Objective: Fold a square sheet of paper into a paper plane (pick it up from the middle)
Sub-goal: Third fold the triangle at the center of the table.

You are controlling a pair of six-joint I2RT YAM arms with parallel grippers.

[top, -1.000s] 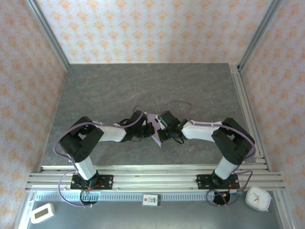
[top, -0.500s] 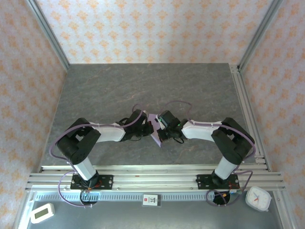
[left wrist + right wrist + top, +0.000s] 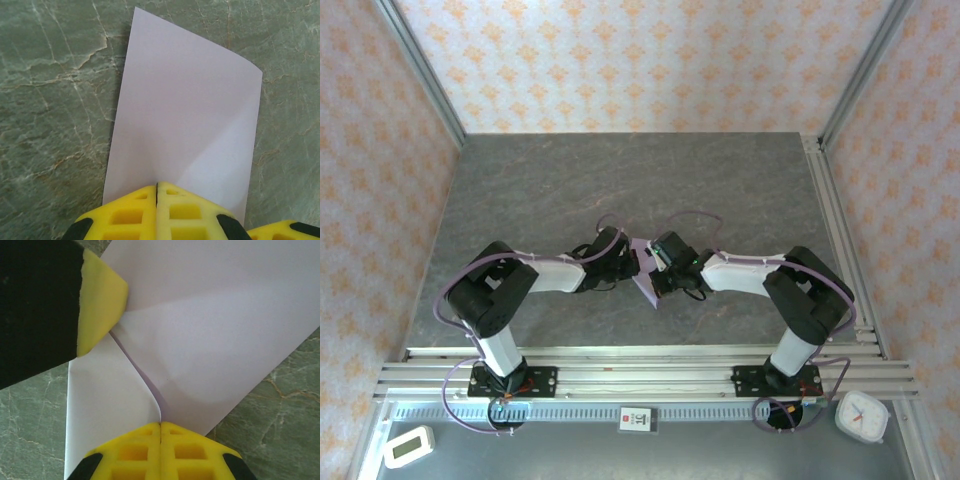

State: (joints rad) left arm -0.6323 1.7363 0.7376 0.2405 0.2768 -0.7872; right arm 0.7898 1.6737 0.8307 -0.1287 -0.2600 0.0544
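At the middle of the table (image 3: 620, 180), the partly folded sheet of paper (image 3: 647, 288) is lying between the two arms. The left gripper (image 3: 157, 186), fully closed, is pressing its fingertips on the sheet's near edge, with paper stretching away ahead. The right gripper (image 3: 160, 425), also closed, is touching the overlapping fold from the opposite side, tips nearly meeting the left's.

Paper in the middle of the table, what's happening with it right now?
Both arms are working the square sheet of paper on the table. The left pincer and right pincer are shut, tips set on it from opposite sides. One flap is folded over; it is not yet a finished plane.
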